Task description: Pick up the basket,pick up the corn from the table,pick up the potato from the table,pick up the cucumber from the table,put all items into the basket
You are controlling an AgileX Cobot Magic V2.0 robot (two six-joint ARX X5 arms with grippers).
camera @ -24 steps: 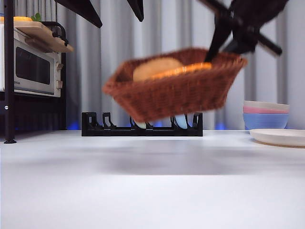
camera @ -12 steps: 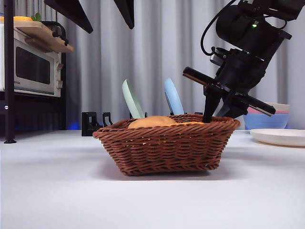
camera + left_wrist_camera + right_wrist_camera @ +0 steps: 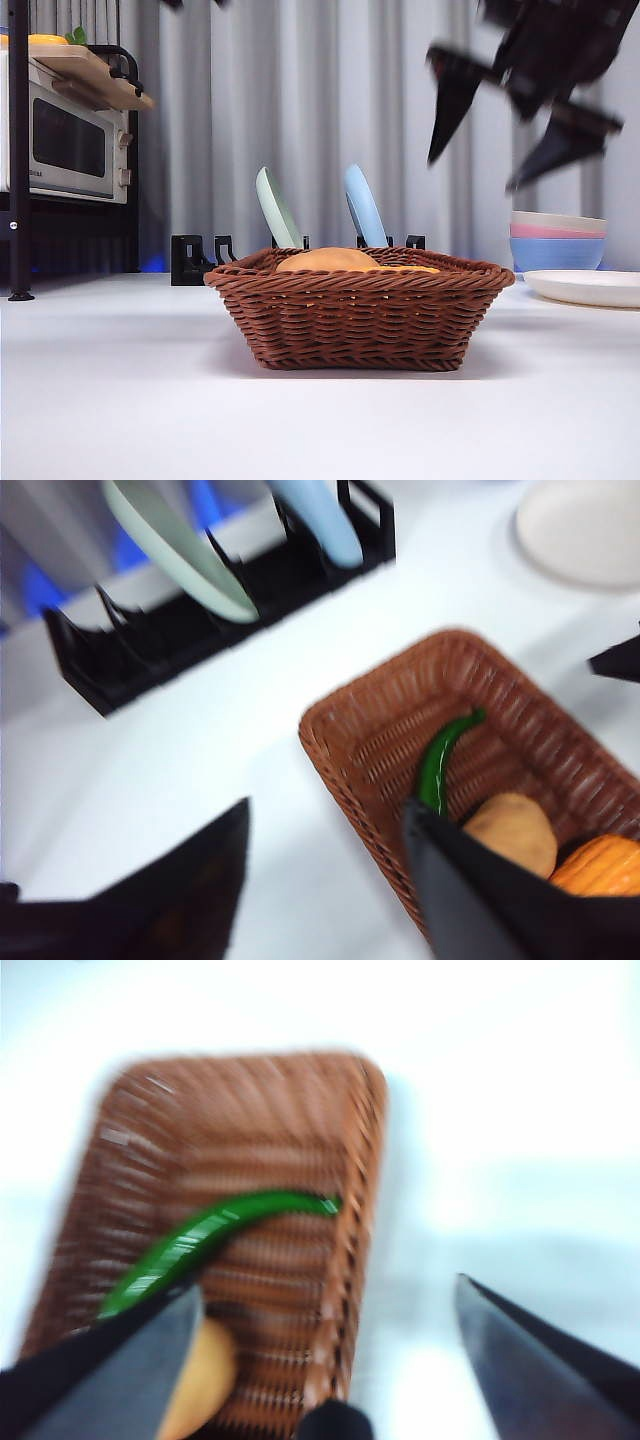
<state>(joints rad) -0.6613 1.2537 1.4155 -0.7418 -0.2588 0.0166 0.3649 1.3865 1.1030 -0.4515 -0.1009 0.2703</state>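
Note:
The brown woven basket (image 3: 360, 315) stands flat on the white table (image 3: 120, 400). Inside it lie the green cucumber (image 3: 445, 755), the tan potato (image 3: 512, 830) and the orange corn (image 3: 600, 865). From the front only the potato's top (image 3: 330, 260) and a sliver of corn (image 3: 412, 268) show above the rim. My right gripper (image 3: 473, 172) hangs open above the basket's right end, touching nothing. Its wrist view looks down on the basket (image 3: 300, 1130), cucumber (image 3: 215, 1235) and potato (image 3: 200, 1370). My left gripper (image 3: 325, 820) is open, high above the basket's (image 3: 380, 730) left side.
A black dish rack (image 3: 195, 262) with a green plate (image 3: 275, 210) and a blue plate (image 3: 363, 205) stands behind the basket. A microwave (image 3: 65, 145) sits on a shelf at far left. Stacked bowls (image 3: 558, 245) and a white plate (image 3: 585, 287) are at right.
The basket came down onto the table. My right gripper let go of its rim, opened and rose. The left gripper's jaws climbed almost out of the front view's top.

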